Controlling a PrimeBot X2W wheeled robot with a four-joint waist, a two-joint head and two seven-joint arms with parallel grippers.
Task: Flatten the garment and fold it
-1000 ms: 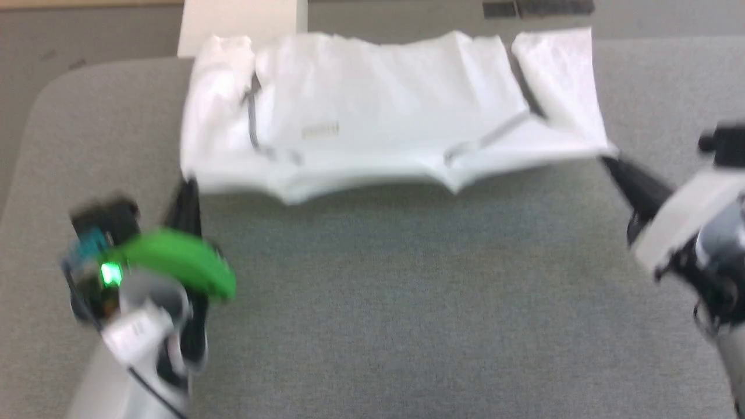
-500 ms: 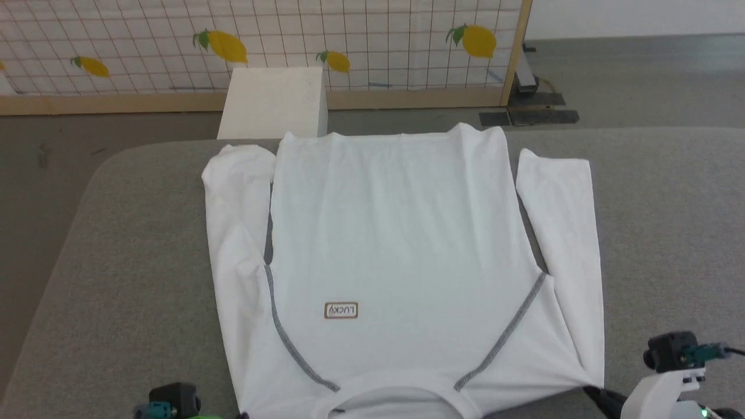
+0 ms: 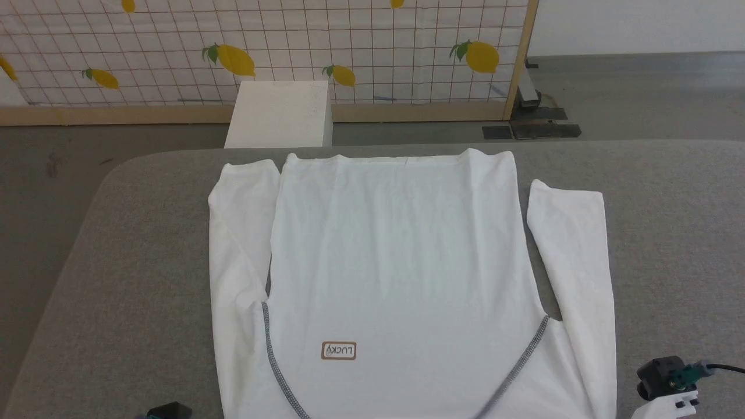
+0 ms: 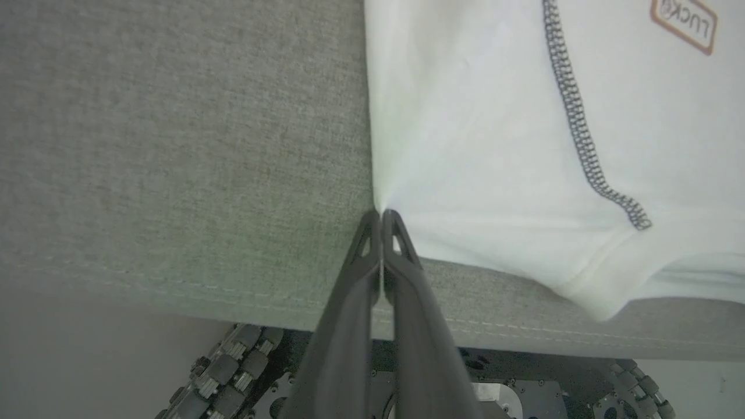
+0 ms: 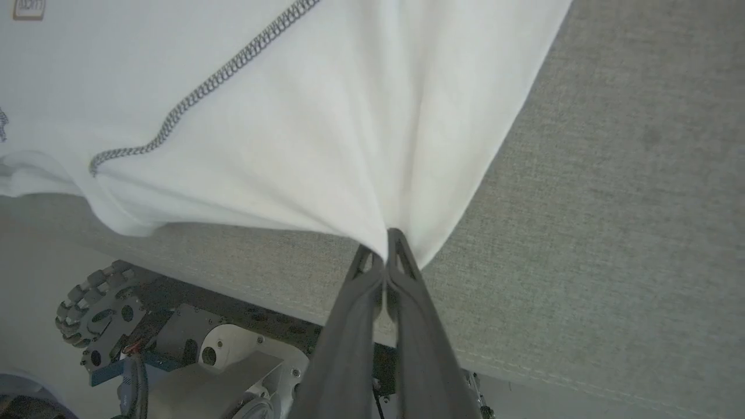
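The white long-sleeved shirt (image 3: pixel 396 262) lies spread front-up on the grey padded table (image 3: pixel 128 244), hem at the far edge and collar end toward the robot. The brown-edged "LUCKY" patch (image 3: pixel 338 350) reads upside down in the head view. Dark grey zigzag raglan seams (image 3: pixel 269 349) run from the armpits toward the near edge. The sleeve on the robot's left (image 3: pixel 236 244) lies close along the body, while the sleeve on its right (image 3: pixel 576 250) lies a little apart from it, with a wedge of grey showing between. The left gripper (image 4: pixel 381 216) is clenched on the shirt's near left corner, fingers pressed together at the fabric edge. The right gripper (image 5: pixel 389 238) is likewise clamped on the near right corner, where creases fan out from the pinch. Both grips sit near the table's stitched front edge. A white box (image 3: pixel 279 113) stands on the floor just beyond the table, before a lemon-printed grid screen (image 3: pixel 378 52).
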